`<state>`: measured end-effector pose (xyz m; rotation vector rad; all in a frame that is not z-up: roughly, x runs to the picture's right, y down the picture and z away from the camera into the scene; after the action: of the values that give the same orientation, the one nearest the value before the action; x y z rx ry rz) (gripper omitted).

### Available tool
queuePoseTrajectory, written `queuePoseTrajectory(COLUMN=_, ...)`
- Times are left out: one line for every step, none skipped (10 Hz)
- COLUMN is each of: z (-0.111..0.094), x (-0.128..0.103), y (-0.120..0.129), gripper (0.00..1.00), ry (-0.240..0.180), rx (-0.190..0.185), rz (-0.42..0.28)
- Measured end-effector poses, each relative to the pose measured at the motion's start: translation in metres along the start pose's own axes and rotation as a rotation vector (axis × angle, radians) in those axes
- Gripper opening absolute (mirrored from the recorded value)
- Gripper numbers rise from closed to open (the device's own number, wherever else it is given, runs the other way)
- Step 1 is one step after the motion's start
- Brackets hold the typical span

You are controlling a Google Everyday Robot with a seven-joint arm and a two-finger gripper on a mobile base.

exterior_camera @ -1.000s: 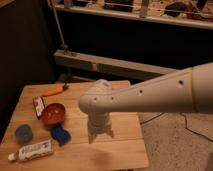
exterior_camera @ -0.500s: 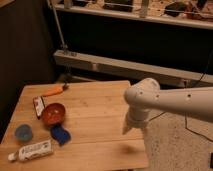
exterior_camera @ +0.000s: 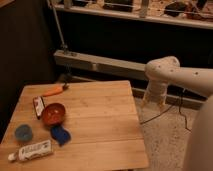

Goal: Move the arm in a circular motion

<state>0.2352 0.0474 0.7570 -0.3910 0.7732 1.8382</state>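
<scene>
The off-white arm reaches in from the right edge, bends at a rounded elbow at upper right and points down. Its short pronged gripper hangs to the right of the wooden table, past the table's right edge and over the floor. It holds nothing that I can see.
On the table's left side lie an orange carrot, a dark red-edged packet, a red-brown bowl, a blue object, a blue-grey cup and a white tube. A metal rail runs behind. Cables cross the speckled floor.
The arm has swung right and back, from over the middle of the table to beyond its right edge. The things on the table have not moved.
</scene>
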Motion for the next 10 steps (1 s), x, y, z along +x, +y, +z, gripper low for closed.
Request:
queuePoseTrajectory(z=-0.009, x=-0.018, y=0.014, gripper=0.65, ry=-0.006, rx=0.016, rz=0.0)
queuePoseTrajectory(z=-0.018, x=-0.033, y=0.04, gripper=0.65, ry=-0.004, rx=0.035, rz=-0.012)
queuePoseTrajectory(z=-0.025, x=-0.041, y=0.064, gripper=0.65, ry=0.008, rx=0.042, rz=-0.022)
queuePoseTrajectory(z=-0.032, x=-0.049, y=0.084, gripper=0.65, ry=0.009, rx=0.054, rz=-0.035)
queuePoseTrajectory(z=-0.037, x=-0.052, y=0.104, gripper=0.65, ry=0.012, rx=0.061, rz=-0.049)
queuePoseTrajectory(z=-0.045, x=-0.053, y=0.14, gripper=0.65, ry=0.013, rx=0.07, rz=-0.086)
queuePoseTrajectory(z=-0.05, x=-0.05, y=0.166, gripper=0.65, ry=0.013, rx=0.077, rz=-0.119)
queuePoseTrajectory(z=-0.055, x=-0.045, y=0.196, gripper=0.65, ry=0.011, rx=0.083, rz=-0.164)
queuePoseTrajectory(z=-0.061, x=-0.037, y=0.228, gripper=0.65, ry=0.002, rx=0.093, rz=-0.224)
queuePoseTrajectory(z=-0.064, x=-0.029, y=0.249, gripper=0.65, ry=-0.004, rx=0.097, rz=-0.269)
